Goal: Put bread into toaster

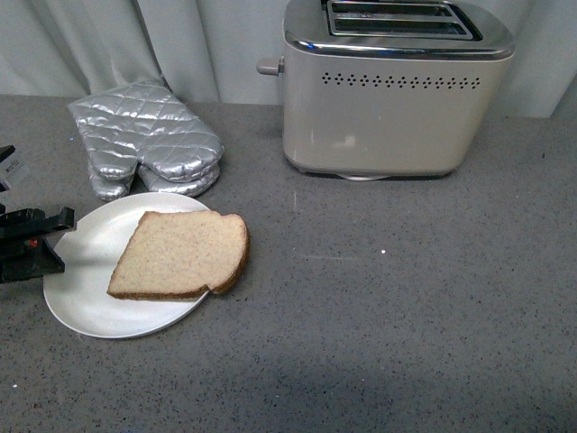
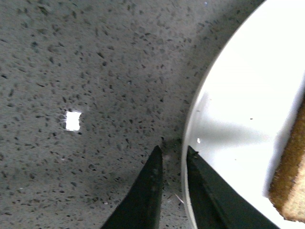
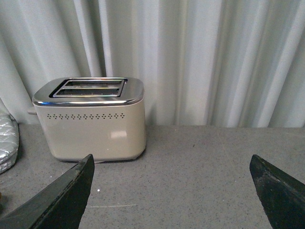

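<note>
A slice of light-brown bread lies flat on a white plate at the front left, its rounded end hanging over the plate's right rim. The cream toaster stands at the back with both chrome slots empty and its lever on the left side. My left gripper is closing at the plate's left rim; in the left wrist view its tips straddle the plate rim, and the bread's crust shows at the edge. My right gripper is open, facing the toaster.
A silver quilted oven mitt lies behind the plate, left of the toaster. The grey speckled counter stretches to the right. Pale curtains hang behind the counter.
</note>
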Available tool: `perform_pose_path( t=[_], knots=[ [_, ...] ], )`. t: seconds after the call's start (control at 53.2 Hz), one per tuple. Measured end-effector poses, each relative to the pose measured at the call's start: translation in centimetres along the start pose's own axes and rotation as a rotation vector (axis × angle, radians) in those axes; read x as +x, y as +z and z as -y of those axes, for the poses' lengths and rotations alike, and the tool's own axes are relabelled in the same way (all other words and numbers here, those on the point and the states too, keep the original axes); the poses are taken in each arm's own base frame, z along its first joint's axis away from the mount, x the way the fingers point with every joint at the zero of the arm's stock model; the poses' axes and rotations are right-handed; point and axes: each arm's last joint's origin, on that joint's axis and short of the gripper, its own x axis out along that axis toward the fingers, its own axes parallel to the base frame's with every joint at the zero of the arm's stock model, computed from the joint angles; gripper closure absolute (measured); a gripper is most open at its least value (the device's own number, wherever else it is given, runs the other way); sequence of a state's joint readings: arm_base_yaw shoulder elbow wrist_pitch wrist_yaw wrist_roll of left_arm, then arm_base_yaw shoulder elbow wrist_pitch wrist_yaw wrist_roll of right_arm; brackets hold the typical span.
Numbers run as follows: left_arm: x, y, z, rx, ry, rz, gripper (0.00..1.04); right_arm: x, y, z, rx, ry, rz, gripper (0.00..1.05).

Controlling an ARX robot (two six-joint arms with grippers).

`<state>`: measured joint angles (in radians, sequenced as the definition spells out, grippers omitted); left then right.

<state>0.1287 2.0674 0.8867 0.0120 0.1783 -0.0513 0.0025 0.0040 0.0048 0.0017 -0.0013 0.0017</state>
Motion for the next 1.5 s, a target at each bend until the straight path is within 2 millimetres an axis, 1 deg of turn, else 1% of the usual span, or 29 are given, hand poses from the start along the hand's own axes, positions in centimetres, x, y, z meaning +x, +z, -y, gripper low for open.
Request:
perform_pose_path(
  t=[0.075,0.244,0.376,0.489,0.62,0.733,0.827,0.883,0.902,0.958,1.184,1.315,1.447,1.466,1.503],
  knots=[
    [-0.2,-0.1,0.1,-0.017,-0.031,-0.025,1.02,0.0,0.0,0.0,0.000,0.000,0.000,0.10],
    [-1.3,0.1,0.9,-0.064,-0.098,-0.022,1.02,0.0,0.0,0.0,0.000,0.000,0.000,0.10],
    [-2.3,0.2,2.1,-0.072,-0.132,-0.011,1.02,0.0,0.0,0.0,0.000,0.000,0.000,0.10],
    [-3.0,0.1,3.9,-0.085,-0.183,-0.005,1.02,0.0,0.0,0.0,0.000,0.000,0.000,0.10],
    [-2.9,-0.1,6.1,-0.069,-0.213,-0.001,1.02,0.0,0.0,0.0,0.000,0.000,0.000,0.10],
    [-2.1,-0.4,8.7,-0.066,-0.256,0.001,1.02,0.0,0.0,0.0,0.000,0.000,0.000,0.10],
    [-0.6,-1.0,11.6,-0.062,-0.284,-0.034,1.02,0.0,0.0,0.0,0.000,0.000,0.000,0.10],
    [0.0,-1.1,12.6,-0.065,-0.291,-0.048,1.02,0.0,0.0,0.0,0.000,0.000,0.000,0.10],
    [0.5,-1.3,13.5,-0.059,-0.297,-0.060,1.02,0.0,0.0,0.0,0.000,0.000,0.000,0.10],
    [1.2,-1.4,15.1,-0.040,-0.313,-0.076,1.02,0.0,0.0,0.0,0.000,0.000,0.000,0.10],
    [3.3,-0.9,19.7,-0.012,-0.340,-0.115,1.02,0.0,0.0,0.0,0.000,0.000,0.000,0.10],
    [4.1,-1.2,20.6,0.001,-0.325,-0.158,1.02,0.0,0.0,0.0,0.000,0.000,0.000,0.10],
    [4.1,-1.2,20.9,-0.007,-0.337,-0.157,1.01,0.0,0.0,0.0,0.000,0.000,0.000,0.10],
    [4.1,-1.2,20.9,-0.011,-0.337,-0.157,1.01,0.0,0.0,0.0,0.000,0.000,0.000,0.10],
    [4.1,-1.2,20.9,-0.012,-0.342,-0.156,0.95,0.0,0.0,0.0,0.000,0.000,0.000,0.10]
  ],
)
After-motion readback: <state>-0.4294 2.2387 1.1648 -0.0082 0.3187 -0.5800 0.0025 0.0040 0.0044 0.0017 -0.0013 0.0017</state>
